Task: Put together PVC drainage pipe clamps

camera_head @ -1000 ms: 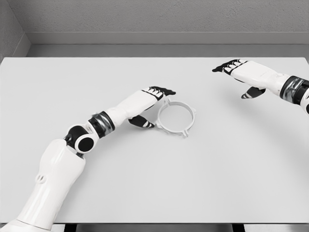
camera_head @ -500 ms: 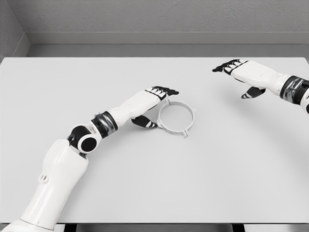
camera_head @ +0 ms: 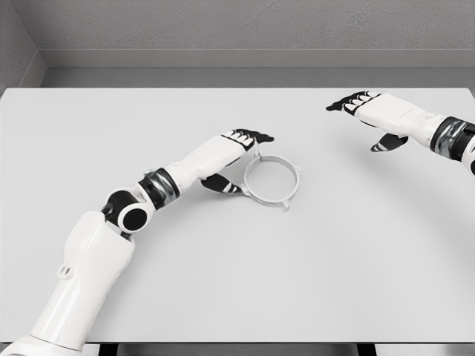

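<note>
A thin white ring-shaped pipe clamp [camera_head: 271,181] lies flat on the table just right of centre, small tabs jutting from its rim at roughly two, five and eleven o'clock.

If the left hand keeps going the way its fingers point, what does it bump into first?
Probably the white ring clamp, lying just right of the left hand. The fingers may hang above its rim, so they could pass over; height is unclear.

The left hand [camera_head: 231,157] is hovering with spread fingers just beside the white ring-shaped pipe clamp [camera_head: 272,181] lying on the table [camera_head: 312,267]; the right hand [camera_head: 371,117] is hanging open, well apart.
</note>
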You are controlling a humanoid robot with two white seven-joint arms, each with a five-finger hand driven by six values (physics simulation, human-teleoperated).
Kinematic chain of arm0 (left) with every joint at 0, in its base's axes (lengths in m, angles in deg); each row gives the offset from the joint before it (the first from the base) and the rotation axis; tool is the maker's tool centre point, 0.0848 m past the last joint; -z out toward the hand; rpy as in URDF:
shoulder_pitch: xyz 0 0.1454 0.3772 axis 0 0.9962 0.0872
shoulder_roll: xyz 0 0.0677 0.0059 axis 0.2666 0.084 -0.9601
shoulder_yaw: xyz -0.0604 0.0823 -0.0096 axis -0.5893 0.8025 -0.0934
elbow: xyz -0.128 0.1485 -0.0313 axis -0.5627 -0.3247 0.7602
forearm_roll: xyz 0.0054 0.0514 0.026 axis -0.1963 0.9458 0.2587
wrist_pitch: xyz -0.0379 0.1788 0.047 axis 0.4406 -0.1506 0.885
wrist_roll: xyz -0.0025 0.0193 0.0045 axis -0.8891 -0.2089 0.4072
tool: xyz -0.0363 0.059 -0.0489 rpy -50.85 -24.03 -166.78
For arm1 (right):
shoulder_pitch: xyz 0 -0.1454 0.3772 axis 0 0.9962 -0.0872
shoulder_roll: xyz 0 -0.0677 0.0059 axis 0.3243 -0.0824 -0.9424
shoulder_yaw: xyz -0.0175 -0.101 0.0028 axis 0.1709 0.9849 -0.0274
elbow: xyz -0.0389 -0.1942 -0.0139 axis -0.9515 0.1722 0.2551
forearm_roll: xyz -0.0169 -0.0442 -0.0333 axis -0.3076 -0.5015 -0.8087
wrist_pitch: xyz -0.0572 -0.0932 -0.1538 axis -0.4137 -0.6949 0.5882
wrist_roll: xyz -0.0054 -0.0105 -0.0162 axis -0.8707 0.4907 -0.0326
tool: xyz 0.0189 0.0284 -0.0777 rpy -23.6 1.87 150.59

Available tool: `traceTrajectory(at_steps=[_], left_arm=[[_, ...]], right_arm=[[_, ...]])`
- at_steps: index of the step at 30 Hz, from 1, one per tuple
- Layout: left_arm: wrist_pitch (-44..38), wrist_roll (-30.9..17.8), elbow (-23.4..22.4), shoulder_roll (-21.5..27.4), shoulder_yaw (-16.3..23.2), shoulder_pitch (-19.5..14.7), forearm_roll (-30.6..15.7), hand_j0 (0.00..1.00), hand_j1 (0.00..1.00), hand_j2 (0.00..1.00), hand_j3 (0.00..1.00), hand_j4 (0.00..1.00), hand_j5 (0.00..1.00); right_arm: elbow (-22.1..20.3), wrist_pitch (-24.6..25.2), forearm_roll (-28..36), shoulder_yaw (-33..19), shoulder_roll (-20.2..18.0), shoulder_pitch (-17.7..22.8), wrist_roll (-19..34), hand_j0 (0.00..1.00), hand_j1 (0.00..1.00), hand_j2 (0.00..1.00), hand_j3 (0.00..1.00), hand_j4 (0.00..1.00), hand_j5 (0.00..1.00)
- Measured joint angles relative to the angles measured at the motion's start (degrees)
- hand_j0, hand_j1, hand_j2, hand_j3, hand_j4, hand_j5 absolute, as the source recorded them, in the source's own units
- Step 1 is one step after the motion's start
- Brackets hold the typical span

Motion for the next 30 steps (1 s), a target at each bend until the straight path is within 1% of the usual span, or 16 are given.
traceTrajectory(at_steps=[25, 29, 30], left_arm=[[0.0, 0.0, -1.2, -0.8, 0.5, -0.7, 0.2, 1.0, 1.0, 1.0, 1.0, 1.0, 1.0], [0.0, 0.0, -0.8, -0.3, 0.0, -0.9, -0.2, 1.0, 1.0, 1.0, 1.0, 1.0, 1.0], [0.1, 0.0, -0.5, 0.2, -0.3, -0.4, -0.3, 1.0, 1.0, 1.0, 1.0, 1.0, 1.0]], right_arm=[[0.0, -0.2, 0.0, -0.2, -0.5, -0.1, -0.3, 1.0, 1.0, 1.0, 1.0, 1.0, 1.0], [0.0, -0.2, 0.0, -0.2, -0.5, -0.1, -0.2, 1.0, 1.0, 1.0, 1.0, 1.0, 1.0], [0.0, -0.2, 0.0, -0.2, -0.5, -0.1, -0.2, 1.0, 1.0, 1.0, 1.0, 1.0, 1.0]])
